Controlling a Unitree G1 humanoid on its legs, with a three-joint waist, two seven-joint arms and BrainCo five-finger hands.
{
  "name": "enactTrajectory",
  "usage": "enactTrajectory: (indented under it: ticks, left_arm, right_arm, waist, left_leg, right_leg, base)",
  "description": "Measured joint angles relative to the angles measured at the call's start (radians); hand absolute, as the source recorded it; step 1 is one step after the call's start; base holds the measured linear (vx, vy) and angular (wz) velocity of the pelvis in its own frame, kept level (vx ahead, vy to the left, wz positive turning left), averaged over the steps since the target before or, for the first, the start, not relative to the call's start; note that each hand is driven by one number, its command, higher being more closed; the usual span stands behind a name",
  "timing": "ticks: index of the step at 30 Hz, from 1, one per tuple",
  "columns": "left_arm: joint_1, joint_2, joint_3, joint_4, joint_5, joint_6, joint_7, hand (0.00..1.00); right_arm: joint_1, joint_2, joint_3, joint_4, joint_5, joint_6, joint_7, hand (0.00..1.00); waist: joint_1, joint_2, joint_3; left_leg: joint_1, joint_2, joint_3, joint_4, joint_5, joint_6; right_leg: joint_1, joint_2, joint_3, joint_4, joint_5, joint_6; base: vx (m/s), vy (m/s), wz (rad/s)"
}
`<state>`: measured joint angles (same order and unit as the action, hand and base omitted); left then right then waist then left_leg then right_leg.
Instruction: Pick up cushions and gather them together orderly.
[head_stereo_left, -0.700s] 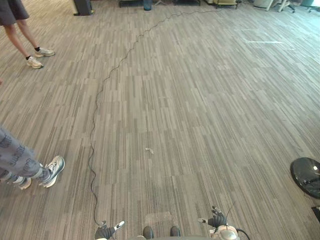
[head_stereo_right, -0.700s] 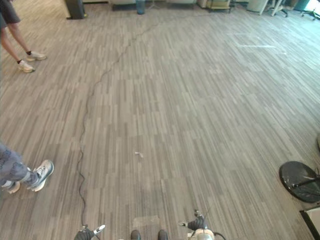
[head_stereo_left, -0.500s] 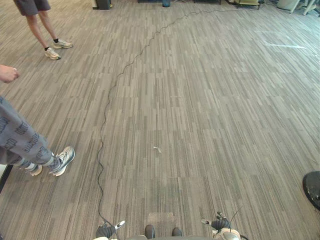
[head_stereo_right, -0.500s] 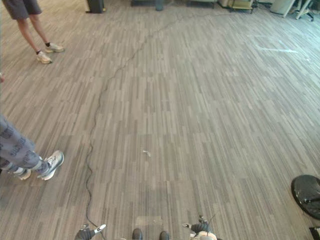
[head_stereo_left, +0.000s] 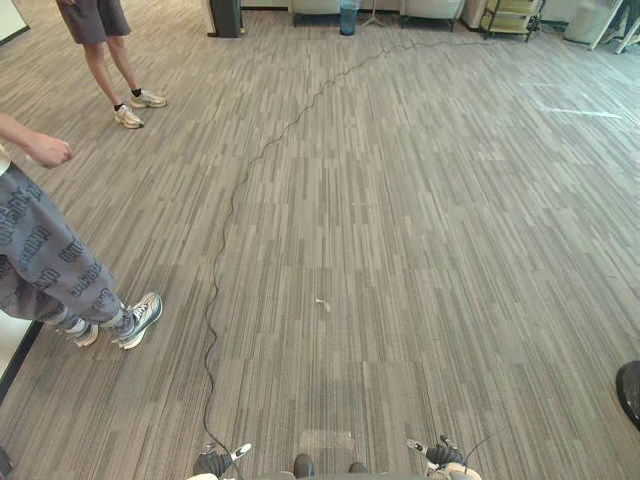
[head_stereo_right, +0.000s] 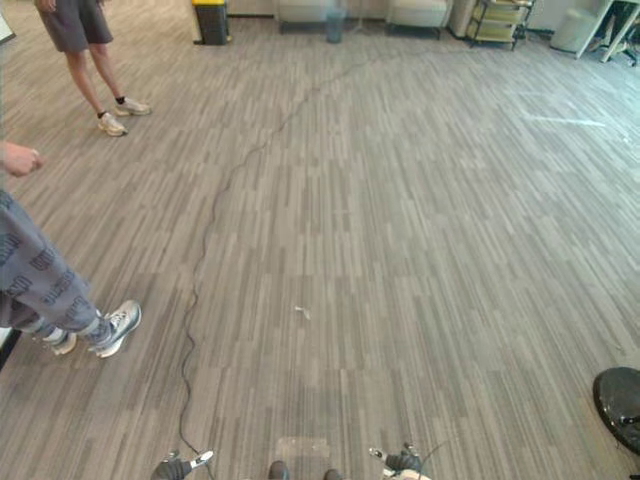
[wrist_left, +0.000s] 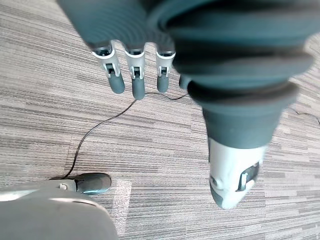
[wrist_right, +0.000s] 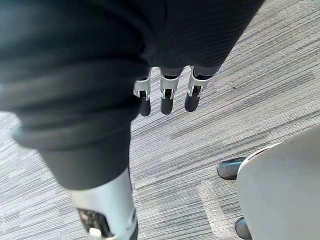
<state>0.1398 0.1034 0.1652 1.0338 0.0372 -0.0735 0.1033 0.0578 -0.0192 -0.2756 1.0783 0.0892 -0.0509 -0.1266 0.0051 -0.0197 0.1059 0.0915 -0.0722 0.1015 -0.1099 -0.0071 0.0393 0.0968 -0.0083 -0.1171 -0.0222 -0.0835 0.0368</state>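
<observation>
My left hand (head_stereo_left: 214, 463) hangs low at the near edge of the carpet, on the left. In the left wrist view its fingers (wrist_left: 133, 76) are straight, the thumb (wrist_left: 231, 175) stands apart, and it holds nothing. My right hand (head_stereo_left: 441, 455) hangs low on the right. Its fingers (wrist_right: 167, 96) point straight down at the carpet in the right wrist view, with nothing in them.
A person in grey patterned trousers (head_stereo_left: 45, 265) stands close at the left, one hand (head_stereo_left: 48, 150) held out. A second person (head_stereo_left: 108, 45) stands far back left. A dark bin (head_stereo_left: 226, 16) and a cart (head_stereo_left: 508, 14) line the far wall. A black round base (head_stereo_left: 630, 392) lies at the right.
The whole picture has shifted right and down, so the camera has moved. The near person at the left now shows more fully. Both hands hang as before.
</observation>
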Motion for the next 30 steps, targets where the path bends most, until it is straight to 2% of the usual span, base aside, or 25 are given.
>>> enactTrajectory:
  ticks: [8,20,24,27,29,30]
  left_arm:
    - [-0.001,0.002,-0.001,0.000,0.000,0.000,-0.002,0.00]
    - [-0.008,0.009,-0.008,0.000,-0.001,0.000,-0.019,0.00]
    - [-0.010,0.007,-0.007,-0.001,-0.001,0.000,-0.018,0.00]
    - [-0.008,-0.001,0.015,-0.002,-0.002,0.001,-0.018,0.00]
    - [-0.009,-0.003,0.051,-0.020,-0.002,0.002,-0.020,0.00]
    - [-0.008,-0.013,0.077,-0.041,-0.002,0.003,-0.020,0.00]
  right_arm:
    - [-0.002,0.006,-0.022,0.003,0.000,0.000,0.003,0.00]
    - [-0.015,0.010,-0.031,0.006,0.000,0.000,0.008,0.00]
    - [-0.018,0.010,-0.035,0.002,0.000,-0.001,0.008,0.00]
    - [-0.016,0.012,-0.039,-0.002,0.001,-0.007,0.008,0.00]
    - [-0.015,0.021,-0.039,-0.023,0.001,-0.011,0.008,0.00]
    - [-0.005,0.024,-0.039,-0.047,0.001,-0.011,0.008,0.00]
  waist:
    - [0.000,-0.003,0.002]
    - [-0.005,-0.006,0.023]
    - [-0.005,-0.001,0.028]
    - [-0.005,0.002,0.032]
    - [0.000,-0.011,0.049]
    - [0.000,-0.006,0.059]
  left_leg:
    - [0.003,-0.003,0.011,0.000,-0.003,0.001]
    - [0.010,0.004,0.032,0.000,-0.015,-0.017]
    - [-0.009,0.012,0.045,0.000,-0.017,-0.020]
    - [-0.013,0.021,0.065,0.009,-0.037,-0.040]
    - [-0.057,0.030,0.087,0.149,-0.108,-0.047]
    - [-0.116,0.054,0.129,0.303,-0.175,-0.049]
  right_leg:
    - [0.007,-0.002,0.011,-0.016,0.003,-0.004]
    - [0.017,0.005,0.022,-0.035,0.003,-0.005]
    - [-0.014,0.012,0.029,-0.010,-0.006,-0.018]
    - [-0.050,0.017,0.044,0.067,-0.051,-0.032]
    - [-0.064,0.005,0.051,0.131,-0.088,-0.040]
    - [-0.065,0.006,0.044,0.157,-0.110,-0.042]
  base:
    - [0.02,-0.005,-0.04]
    - [0.01,-0.029,-0.03]
    - [-0.02,-0.031,-0.08]
    - [0.02,-0.039,-0.14]
    - [0.06,-0.063,-0.04]
    - [0.05,-0.096,0.12]
